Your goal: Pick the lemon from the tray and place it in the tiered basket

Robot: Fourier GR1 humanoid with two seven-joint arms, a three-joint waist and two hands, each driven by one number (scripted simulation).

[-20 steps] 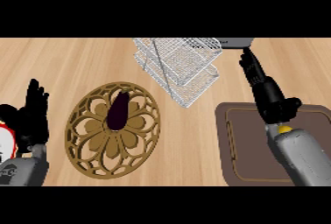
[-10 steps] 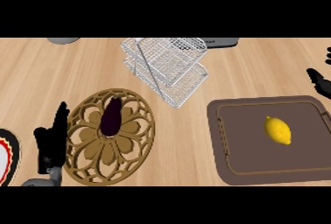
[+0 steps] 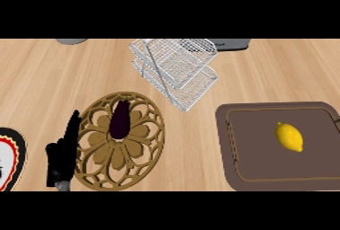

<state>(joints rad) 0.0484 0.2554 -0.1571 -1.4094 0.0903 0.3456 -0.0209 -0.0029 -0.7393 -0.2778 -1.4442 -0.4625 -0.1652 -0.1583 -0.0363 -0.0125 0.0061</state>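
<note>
Wooden counter (image 3: pixel 60 81) fills the frame. At lower right sits a brown tray (image 3: pixel 249 148) with rounded corners and a raised inner border; its right end runs out of the frame. The wire tiered basket (image 3: pixel 179 72) stands at upper centre, its mesh tiers stepped down toward the tray's upper left corner, apart from the tray. At lower left of centre lies a round, pierced wooden trivet (image 3: pixel 109 159) with a flower pattern. A dark purple, elongated item (image 3: pixel 120 119) rests on the trivet's upper middle; I cannot tell what it is. The left hand (image 3: pixel 61 155) shows at the lower left, just beside the trivet's left rim, fingers straight and pointing up the frame, holding nothing. A plate (image 3: pixel 16 152) with a dark rim and red trim is cut off by the left edge. The lemon (image 3: pixel 289 136) lies on the tray's floor, right of its centre, untouched. The right hand does not show.
</note>
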